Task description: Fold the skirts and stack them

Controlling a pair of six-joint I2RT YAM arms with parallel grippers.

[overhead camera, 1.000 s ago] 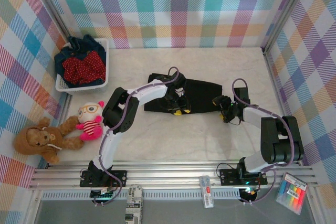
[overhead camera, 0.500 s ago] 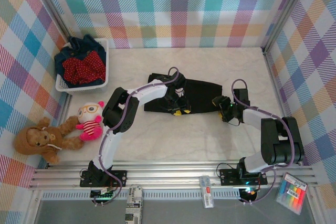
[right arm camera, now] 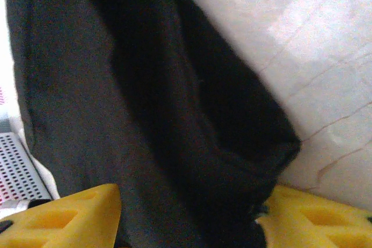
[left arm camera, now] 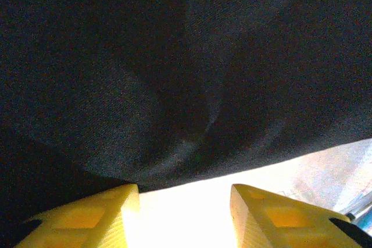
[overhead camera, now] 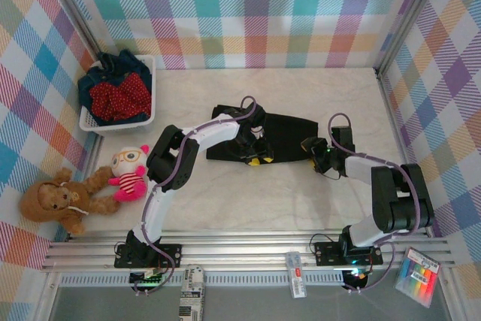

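A plain black skirt (overhead camera: 282, 134) lies flat in the middle of the table. My left gripper (overhead camera: 255, 158) rests at its near edge. In the left wrist view its yellow fingers (left arm camera: 96, 216) stand open with bare bright table between them, and the black skirt (left arm camera: 186, 74) lies just beyond the tips. My right gripper (overhead camera: 310, 148) is at the skirt's right end. There the jaws stand apart, and a bunched fold of the black skirt (right arm camera: 192, 161) lies between the yellow fingers (right arm camera: 317, 219). A red dotted skirt (overhead camera: 120, 98) and a dark blue denim one (overhead camera: 124, 62) lie in the basket.
The white mesh basket (overhead camera: 113, 129) stands at the far left against the plaid wall. A pink plush toy (overhead camera: 129, 171) and a brown one (overhead camera: 60, 199) lie at the near left.
My right gripper has crept slightly left onto the skirt's right end and its jaws have narrowed. The left arm and the skirt have stayed put.
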